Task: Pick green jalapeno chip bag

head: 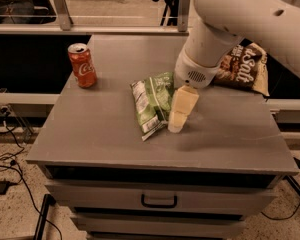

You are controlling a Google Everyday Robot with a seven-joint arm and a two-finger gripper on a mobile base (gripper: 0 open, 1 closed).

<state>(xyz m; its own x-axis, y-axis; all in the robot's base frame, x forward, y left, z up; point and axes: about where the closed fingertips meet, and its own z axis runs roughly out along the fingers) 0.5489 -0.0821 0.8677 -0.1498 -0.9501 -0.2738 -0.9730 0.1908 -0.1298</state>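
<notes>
The green jalapeno chip bag [151, 104] lies flat near the middle of the grey cabinet top [105, 129], its white panel toward the front. My gripper [177, 120] hangs from the white arm, pointing down, right at the bag's right edge, its cream tip close above the surface. I cannot tell whether it touches the bag.
A red soda can [82, 65] stands upright at the back left. A brown-and-yellow "Salt" chip bag [242, 69] lies at the back right, partly behind the arm. A drawer with a black handle [159, 201] is below the front edge. A metal rail runs behind.
</notes>
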